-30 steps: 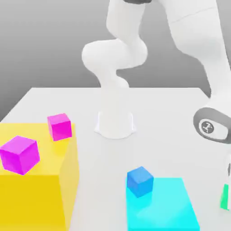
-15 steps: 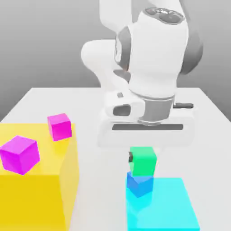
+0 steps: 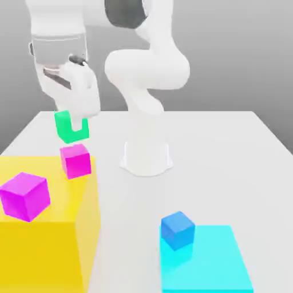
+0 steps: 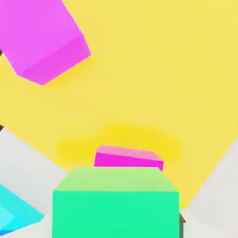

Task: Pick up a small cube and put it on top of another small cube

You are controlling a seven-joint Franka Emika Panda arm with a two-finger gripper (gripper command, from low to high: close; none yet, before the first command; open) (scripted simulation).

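I see the end effector (image 3: 72,127) holding the plain green cube (image 3: 71,129) just above the hot-pink cube (image 3: 76,161), fingers partly covering its sides.

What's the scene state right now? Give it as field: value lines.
end effector: shut on green cube
green cube: held in the air, just above hot-pink cube, not yet resting on it
hot-pink cube: on yellow block, back corner
purple-magenta cube: on yellow block, nearer the camera
yellow block: exterior view's left
blue cube: on cyan pad
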